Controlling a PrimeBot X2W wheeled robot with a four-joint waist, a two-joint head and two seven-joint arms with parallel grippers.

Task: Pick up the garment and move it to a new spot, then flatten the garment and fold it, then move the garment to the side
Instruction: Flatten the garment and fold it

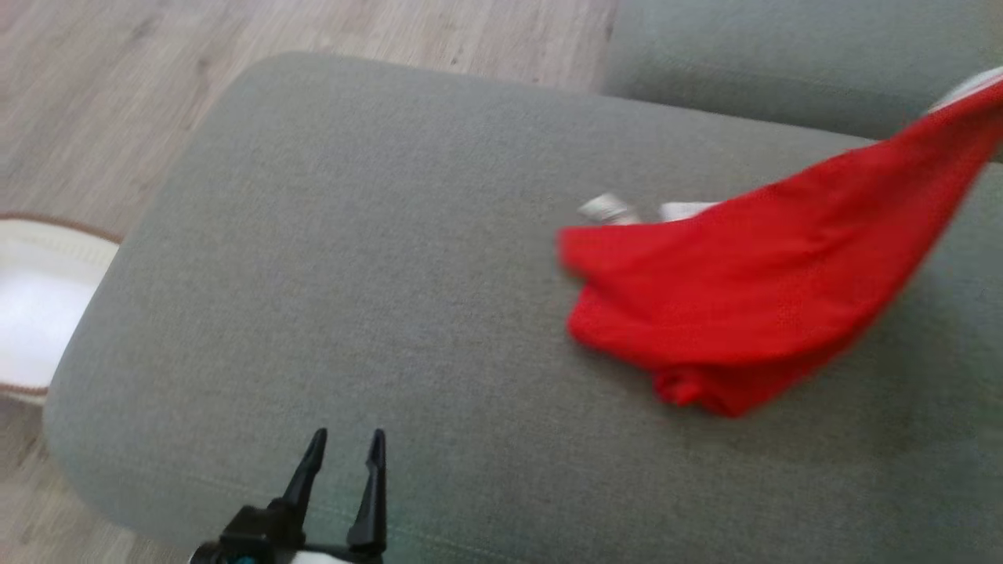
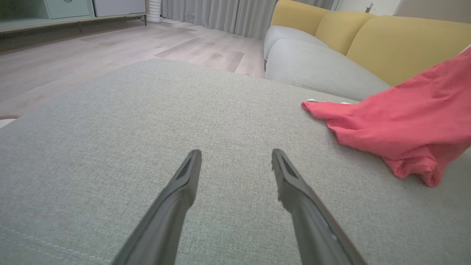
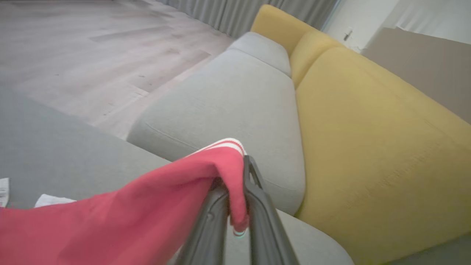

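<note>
A red garment (image 1: 752,290) with a white-striped edge stretches from the grey cushion (image 1: 353,258) up toward the right edge of the head view, one end lifted and the lower end still resting on the cushion. My right gripper (image 3: 235,184) is shut on the garment (image 3: 154,206), its striped hem pinched between the two fingers. White labels (image 1: 627,210) peek out behind the cloth. My left gripper (image 1: 345,446) stands open low over the cushion's front, well left of the garment (image 2: 401,121), with nothing between its fingers (image 2: 184,184).
The cushion is a large grey ottoman; another grey seat (image 3: 235,103) and yellow backrests (image 3: 375,140) lie beyond it. Wooden floor (image 1: 117,94) runs to the left, where a white, brown-rimmed object (image 1: 39,305) sits by the cushion's edge.
</note>
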